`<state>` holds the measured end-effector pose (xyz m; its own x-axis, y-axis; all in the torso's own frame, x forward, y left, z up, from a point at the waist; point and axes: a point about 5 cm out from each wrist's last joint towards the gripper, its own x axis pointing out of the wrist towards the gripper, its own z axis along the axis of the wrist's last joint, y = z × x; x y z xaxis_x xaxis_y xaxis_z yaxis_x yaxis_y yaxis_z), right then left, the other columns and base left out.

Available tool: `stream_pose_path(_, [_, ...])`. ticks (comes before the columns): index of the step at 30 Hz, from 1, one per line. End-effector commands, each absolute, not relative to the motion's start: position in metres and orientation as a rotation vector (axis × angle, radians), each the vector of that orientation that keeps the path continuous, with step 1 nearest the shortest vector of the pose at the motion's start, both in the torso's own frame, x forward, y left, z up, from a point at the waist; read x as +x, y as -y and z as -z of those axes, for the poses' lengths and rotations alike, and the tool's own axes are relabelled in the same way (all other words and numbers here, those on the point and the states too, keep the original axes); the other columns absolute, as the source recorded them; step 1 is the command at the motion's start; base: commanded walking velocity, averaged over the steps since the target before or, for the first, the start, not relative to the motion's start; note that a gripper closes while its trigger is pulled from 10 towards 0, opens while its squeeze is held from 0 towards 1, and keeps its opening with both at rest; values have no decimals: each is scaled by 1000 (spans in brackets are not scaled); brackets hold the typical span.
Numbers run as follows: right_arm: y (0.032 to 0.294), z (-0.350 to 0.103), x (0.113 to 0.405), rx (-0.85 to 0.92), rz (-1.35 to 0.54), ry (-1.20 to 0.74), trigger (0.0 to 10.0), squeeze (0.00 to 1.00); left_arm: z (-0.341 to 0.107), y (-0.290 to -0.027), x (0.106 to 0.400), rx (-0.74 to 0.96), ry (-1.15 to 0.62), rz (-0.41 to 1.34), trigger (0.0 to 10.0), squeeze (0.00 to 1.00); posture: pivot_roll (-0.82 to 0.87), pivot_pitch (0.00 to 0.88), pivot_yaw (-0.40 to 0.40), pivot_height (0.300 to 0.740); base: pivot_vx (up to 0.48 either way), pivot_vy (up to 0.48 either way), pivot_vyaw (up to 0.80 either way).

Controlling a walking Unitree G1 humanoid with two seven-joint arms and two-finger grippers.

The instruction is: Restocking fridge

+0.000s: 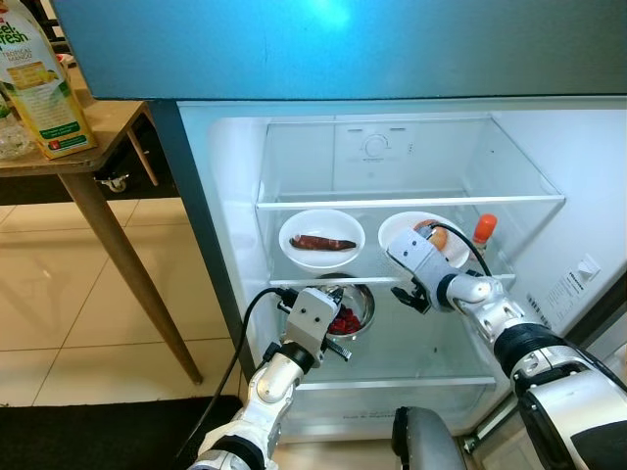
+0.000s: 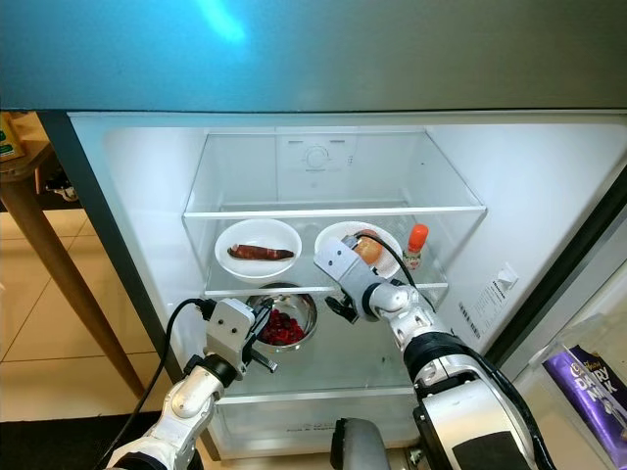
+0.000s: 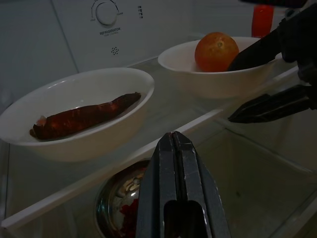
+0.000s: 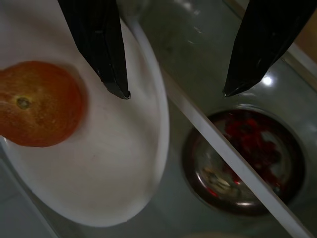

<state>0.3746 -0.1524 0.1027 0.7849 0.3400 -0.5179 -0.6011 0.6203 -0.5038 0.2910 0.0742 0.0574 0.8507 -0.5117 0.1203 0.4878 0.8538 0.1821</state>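
I am mid-restock, with both arms reaching into the open fridge [image 1: 235, 176]. My right claw [image 4: 176, 91] is spread wide, its two fingers straddling the rim of the white bowl [image 4: 124, 198] that holds the tomato [image 4: 37, 104] on the glass shelf [image 2: 431, 290]. I judge this is either the start of a grip on that rim or the letting go of it; next I need to settle the bowl squarely back from the shelf edge. My left claw [image 3: 178, 163] is closed tight on nothing, hovering over the steel bowl of red chillies [image 2: 284, 323] on the shelf below. Beside the tomato's bowl, a second white bowl [image 1: 321, 238] carries a sweet potato [image 1: 321, 242], its long axis lying across the shelf, side to side.
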Motion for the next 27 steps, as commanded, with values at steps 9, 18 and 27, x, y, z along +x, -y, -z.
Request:
stream_pose_path(9, [149, -133, 384, -569, -540, -185, 10000, 0, -61, -74, 293, 162, 185, 535, 10000, 0, -96, 0, -26, 550, 0, 0, 0])
stream_pose_path(18, [150, -138, 380, -517, -644, -144, 10000, 0, -62, -74, 293, 160, 187, 536, 10000, 0, -94, 0, -23, 550, 0, 0, 0])
stream_pose_path(27, [172, -132, 357, -422, -910, -170, 10000, 0, -61, -74, 293, 149, 185, 534, 10000, 0, -94, 0, -23, 550, 0, 0, 0])
